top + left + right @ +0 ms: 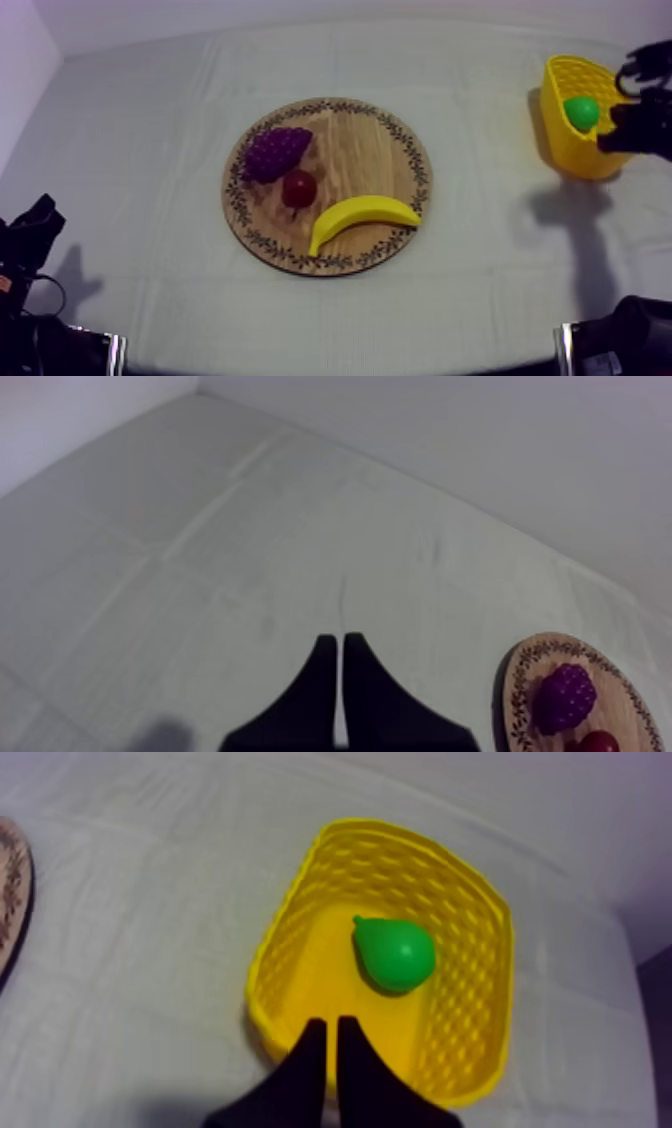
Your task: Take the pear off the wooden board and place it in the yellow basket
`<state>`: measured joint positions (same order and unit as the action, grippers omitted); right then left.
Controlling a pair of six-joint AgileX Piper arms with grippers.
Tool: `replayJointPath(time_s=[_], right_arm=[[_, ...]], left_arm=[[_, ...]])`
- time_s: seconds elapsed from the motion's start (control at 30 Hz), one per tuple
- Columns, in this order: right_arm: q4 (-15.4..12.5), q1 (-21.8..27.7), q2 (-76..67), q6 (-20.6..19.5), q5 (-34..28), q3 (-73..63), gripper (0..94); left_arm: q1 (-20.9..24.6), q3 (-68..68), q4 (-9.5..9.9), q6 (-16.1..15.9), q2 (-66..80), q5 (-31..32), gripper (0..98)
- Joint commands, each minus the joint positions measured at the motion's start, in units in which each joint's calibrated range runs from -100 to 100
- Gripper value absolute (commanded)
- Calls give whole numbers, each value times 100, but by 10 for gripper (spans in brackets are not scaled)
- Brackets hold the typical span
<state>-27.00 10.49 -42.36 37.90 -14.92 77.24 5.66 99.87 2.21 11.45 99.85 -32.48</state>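
Right pincer (330, 1020): fingers pressed together on nothing, hanging over the near wall of the yellow basket (462, 1002).
Pear (397, 952): just ahead of and below this pincer, lying free on the basket floor, long axis aslant to the fingers, narrow end toward the board's side.
Basket contents: we see the pear alone.
Coming move: we judge the placing done, with only a retreat left.
Wooden board (350, 150): well apart from this pincer, carrying grapes (275, 152), small red fruit (299, 187) and banana (362, 215).
Left pincer (335, 638): pressed together, empty, over bare bench (150, 150), farthest from the pear.
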Motion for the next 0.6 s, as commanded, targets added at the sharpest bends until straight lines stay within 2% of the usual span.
replayJointPath(time_s=[0.0,0.07,0.23,0.4,0.5,0.57], right_arm=[[3,5,-1251,358,-11,710,6],[13,22,-1675,453,-35,1090,5],[60,470,-2487,605,-896,1457,5],[696,318,-3233,-188,-1067,1697,4],[945,226,-3656,-479,-1113,1854,6],[1215,161,-3876,-798,-1184,1948,15]], left_arm=[[2,2,2,0,-2,-1,1],[2,2,2,0,-2,-1,1],[2,2,2,4,-2,-1,1],[2,2,2,2,-2,-1,1],[2,2,2,0,-2,-1,1],[2,2,2,1,-2,-1,1]])
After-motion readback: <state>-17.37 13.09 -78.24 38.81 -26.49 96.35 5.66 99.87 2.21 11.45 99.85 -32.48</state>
